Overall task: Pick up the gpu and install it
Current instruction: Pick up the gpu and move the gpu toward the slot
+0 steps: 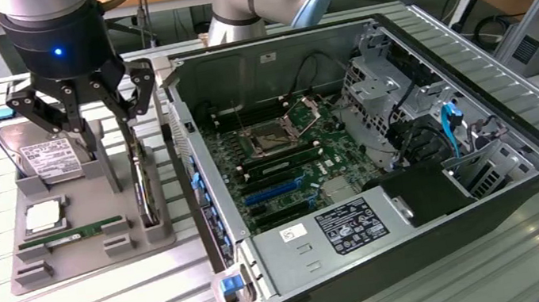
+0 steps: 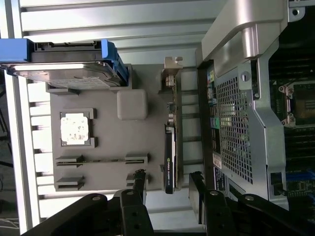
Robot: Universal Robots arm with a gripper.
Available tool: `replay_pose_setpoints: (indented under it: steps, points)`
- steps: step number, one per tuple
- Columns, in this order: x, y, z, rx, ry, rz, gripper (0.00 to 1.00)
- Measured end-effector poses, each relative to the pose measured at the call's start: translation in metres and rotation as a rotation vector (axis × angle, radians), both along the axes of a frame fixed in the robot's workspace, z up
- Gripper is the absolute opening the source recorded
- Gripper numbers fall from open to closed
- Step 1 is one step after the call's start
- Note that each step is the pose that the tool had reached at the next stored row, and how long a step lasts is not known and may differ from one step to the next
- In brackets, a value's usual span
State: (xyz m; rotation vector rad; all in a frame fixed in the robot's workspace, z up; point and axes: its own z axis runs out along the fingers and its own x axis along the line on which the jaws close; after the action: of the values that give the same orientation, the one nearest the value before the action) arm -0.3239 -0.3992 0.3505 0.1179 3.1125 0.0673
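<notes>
The open computer case lies on the exterior view's right. Just beside it, the gray tray holds the gpu standing on edge. My gripper hangs above the gpu, its 2 fingers spread wide, holding nothing.

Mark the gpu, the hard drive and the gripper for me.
gpu (image 2: 170, 162), wrist view, on the card's black cooler edge.
hard drive (image 1: 49, 158), exterior view, on its white label.
gripper (image 1: 98, 122), exterior view, midway between the open fingertips.
</notes>
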Motion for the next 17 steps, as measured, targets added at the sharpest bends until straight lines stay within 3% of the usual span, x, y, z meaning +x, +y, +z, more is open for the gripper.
replay_pose_setpoints:
  steps: [17]
  points:
    - [0.0000,0.0000,-0.0036,0.0000,-0.0001,0.000,0.48]
